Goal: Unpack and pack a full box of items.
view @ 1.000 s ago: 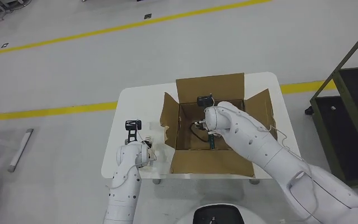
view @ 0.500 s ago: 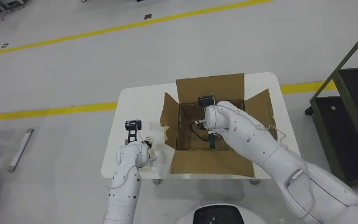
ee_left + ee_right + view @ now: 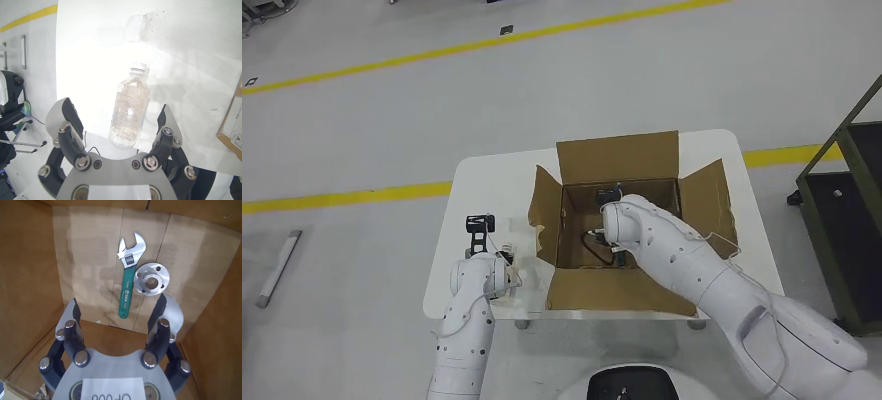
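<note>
An open cardboard box point(image 3: 618, 156) stands on the white table point(image 3: 492, 185). My right arm reaches down into it. On the box floor lie a green-handled adjustable wrench point(image 3: 128, 275) and, touching its handle, a round metal flange point(image 3: 151, 278). My right gripper point(image 3: 118, 305) hangs open above them, holding nothing. To the left of the box, a clear plastic bottle point(image 3: 130, 108) lies near the table's edge. My left gripper point(image 3: 115, 110) is open on either side of it, its fingers point(image 3: 71, 113) apart from it. The bottle point(image 3: 514, 254) also shows beside the left arm.
A crumpled piece of clear plastic point(image 3: 138, 28) lies on the table beyond the bottle's cap. A corner of the box point(image 3: 232, 121) is off to one side. The four box flaps point(image 3: 712, 195) are folded outward. A dark metal rack point(image 3: 842, 200) stands at the right.
The right arm has shifted a little toward the near side of the box and sunk lower into it. The left arm and the bottle have not moved.
</note>
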Available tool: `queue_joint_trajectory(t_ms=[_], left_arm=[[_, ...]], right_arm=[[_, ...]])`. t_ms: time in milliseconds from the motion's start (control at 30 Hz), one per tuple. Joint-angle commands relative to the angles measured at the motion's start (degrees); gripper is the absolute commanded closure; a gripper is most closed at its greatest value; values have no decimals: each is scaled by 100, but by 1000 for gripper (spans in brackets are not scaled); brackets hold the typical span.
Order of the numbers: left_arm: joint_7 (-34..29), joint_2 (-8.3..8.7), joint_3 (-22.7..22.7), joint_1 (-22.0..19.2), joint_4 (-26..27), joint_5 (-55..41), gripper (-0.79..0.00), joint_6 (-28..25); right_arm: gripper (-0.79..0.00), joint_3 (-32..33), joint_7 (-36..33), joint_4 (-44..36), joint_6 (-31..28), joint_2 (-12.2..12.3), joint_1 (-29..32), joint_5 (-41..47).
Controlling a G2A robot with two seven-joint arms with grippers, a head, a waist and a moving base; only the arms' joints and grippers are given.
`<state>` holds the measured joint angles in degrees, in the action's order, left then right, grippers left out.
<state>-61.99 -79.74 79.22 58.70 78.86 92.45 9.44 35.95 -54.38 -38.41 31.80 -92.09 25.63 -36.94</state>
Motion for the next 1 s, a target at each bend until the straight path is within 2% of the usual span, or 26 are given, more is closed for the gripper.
queue_joint_trajectory(t_ms=[0,33,100,200,267,467,567,600,633,667,733,833,967], left_arm=[[0,0,0,0,0,0,-785,0],[0,0,0,0,0,0,-785,0],[0,0,0,0,0,0,-785,0],[0,0,0,0,0,0,-785,0],[0,0,0,0,0,0,-785,0],[0,0,0,0,0,0,-785,0],[0,0,0,0,0,0,-785,0],[0,0,0,0,0,0,-785,0],[0,0,0,0,0,0,-785,0],[0,0,0,0,0,0,-785,0],[0,0,0,0,0,0,-785,0],[0,0,0,0,0,0,-785,0],[0,0,0,0,0,0,-785,0]], right_arm=[[-576,-16,29,171,-70,-52,-30,38],[-529,-23,43,244,-108,-81,-51,60],[-557,-46,62,388,-191,-139,-79,91],[-406,-104,67,598,-248,-229,-126,82],[-440,-121,85,742,-306,-283,-160,95],[-471,-154,195,1152,-462,-435,-258,117],[-431,-169,262,1310,-524,-510,-288,122],[-456,-181,290,1363,-542,-534,-297,105],[-406,-194,312,1411,-548,-560,-304,90],[-391,-201,330,1452,-558,-586,-308,90],[-406,-214,365,1538,-613,-633,-313,84],[-372,-216,410,1678,-661,-697,-339,85],[-385,-191,471,1835,-713,-767,-374,118]])
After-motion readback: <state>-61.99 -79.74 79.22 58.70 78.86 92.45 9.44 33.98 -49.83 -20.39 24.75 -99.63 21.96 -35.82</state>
